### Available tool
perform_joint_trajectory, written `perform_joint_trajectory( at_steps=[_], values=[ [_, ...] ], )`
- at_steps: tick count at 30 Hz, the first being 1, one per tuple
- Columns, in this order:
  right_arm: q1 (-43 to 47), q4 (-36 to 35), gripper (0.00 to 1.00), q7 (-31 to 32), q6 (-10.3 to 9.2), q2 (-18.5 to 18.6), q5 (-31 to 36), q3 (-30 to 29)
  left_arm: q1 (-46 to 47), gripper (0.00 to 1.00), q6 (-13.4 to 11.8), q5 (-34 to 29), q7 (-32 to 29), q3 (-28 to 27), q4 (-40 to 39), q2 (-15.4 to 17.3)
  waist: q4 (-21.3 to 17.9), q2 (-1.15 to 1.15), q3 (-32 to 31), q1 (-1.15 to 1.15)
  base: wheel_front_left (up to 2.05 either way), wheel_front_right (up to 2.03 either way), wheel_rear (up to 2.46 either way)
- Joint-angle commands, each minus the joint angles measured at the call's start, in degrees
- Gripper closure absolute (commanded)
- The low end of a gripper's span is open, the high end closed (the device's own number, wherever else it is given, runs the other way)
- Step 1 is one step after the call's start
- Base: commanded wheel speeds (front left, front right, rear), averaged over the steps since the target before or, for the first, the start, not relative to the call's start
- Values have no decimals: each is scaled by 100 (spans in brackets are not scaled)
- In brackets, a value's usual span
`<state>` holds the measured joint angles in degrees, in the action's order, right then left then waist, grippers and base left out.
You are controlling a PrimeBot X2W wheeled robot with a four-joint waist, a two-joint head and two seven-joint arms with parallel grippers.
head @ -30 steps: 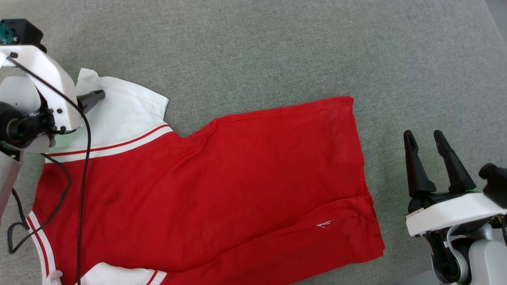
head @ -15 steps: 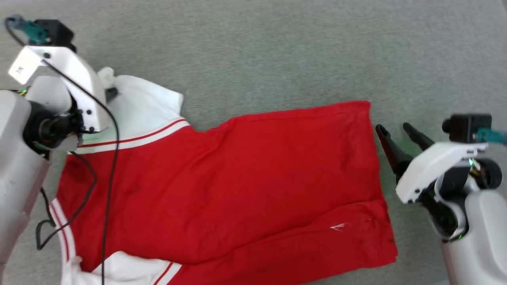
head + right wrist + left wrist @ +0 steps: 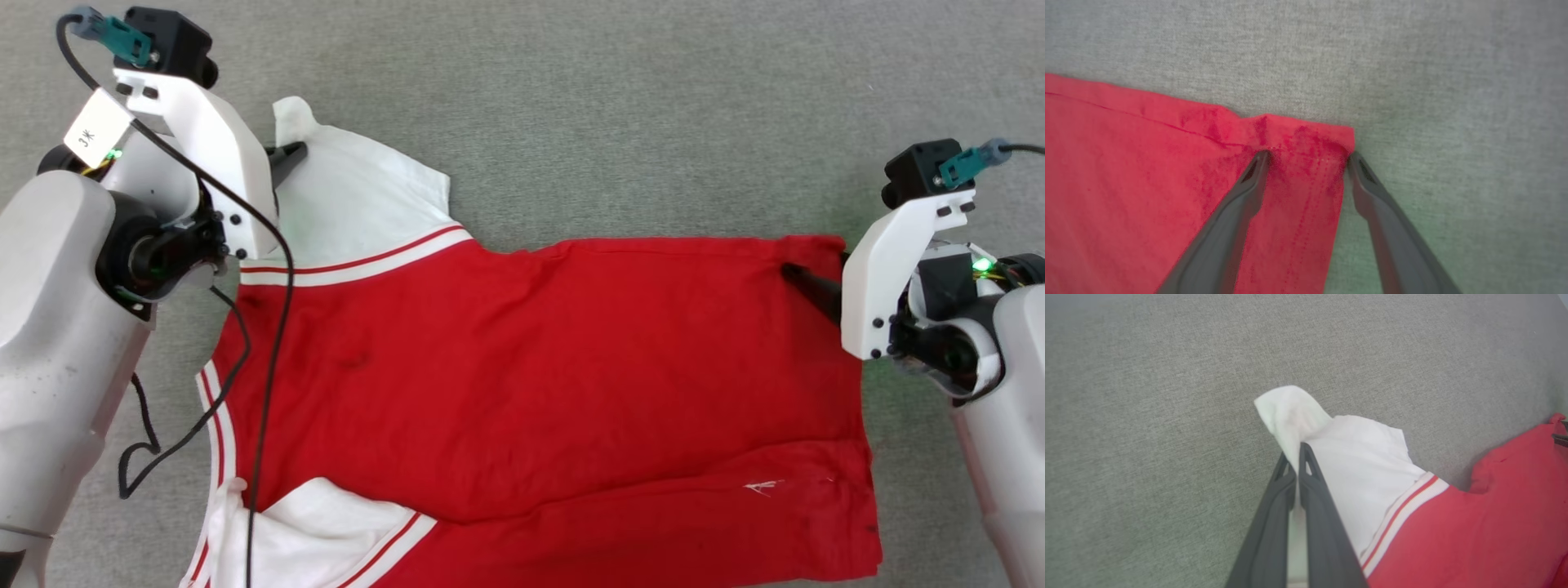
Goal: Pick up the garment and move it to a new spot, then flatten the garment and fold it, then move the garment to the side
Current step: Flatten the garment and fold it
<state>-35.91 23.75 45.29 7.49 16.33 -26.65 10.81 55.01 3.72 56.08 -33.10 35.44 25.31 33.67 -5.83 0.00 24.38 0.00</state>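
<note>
- left claw (image 3: 1295, 453) was clamped on white sleeve (image 3: 1363, 465) of red-and-white jersey garment (image 3: 531, 367)
- right claw (image 3: 1308, 157) stood apart, straddling hem corner (image 3: 1306, 139)
- step judged: flattening; next called for right claw closing, then a taut pull

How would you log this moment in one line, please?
left gripper: shut on white sleeve of red jersey T-shirt | right gripper: open, straddling its hem corner
</note>
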Motion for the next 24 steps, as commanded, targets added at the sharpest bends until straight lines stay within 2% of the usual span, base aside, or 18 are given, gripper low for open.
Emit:
perform_joint_trajectory(
  at_steps=[1, 5, 12, 19, 24],
  values=[
    [226, 313, 100, 325, 0, -87, -96, 190, -28, 100, 36, 11, 69, 4, -5, -25, 62, 0, -3, 0, 0, 0, 0],
    [141, 369, 100, 434, -1, -19, -167, 186, -104, 100, 58, 59, 220, -43, 41, -78, 121, 0, -61, 0, 0, 0, 0],
    [41, -206, 100, -332, -4, 136, -1, -291, -466, 100, 71, 164, 813, -253, 124, -65, 243, 0, -508, 0, 0, 0, 0],
    [879, -754, 100, -544, -4, 68, 110, -799, -1476, 100, -15, 355, 1511, -493, -189, 105, 399, 0, -1164, 0, 0, 0, 0],
    [1718, -1115, 100, -580, -4, -104, 147, -1110, -2528, 100, -254, 474, 1854, -545, -661, 221, 519, 0, -1597, 0, 0, 0, 0]
  ],
)
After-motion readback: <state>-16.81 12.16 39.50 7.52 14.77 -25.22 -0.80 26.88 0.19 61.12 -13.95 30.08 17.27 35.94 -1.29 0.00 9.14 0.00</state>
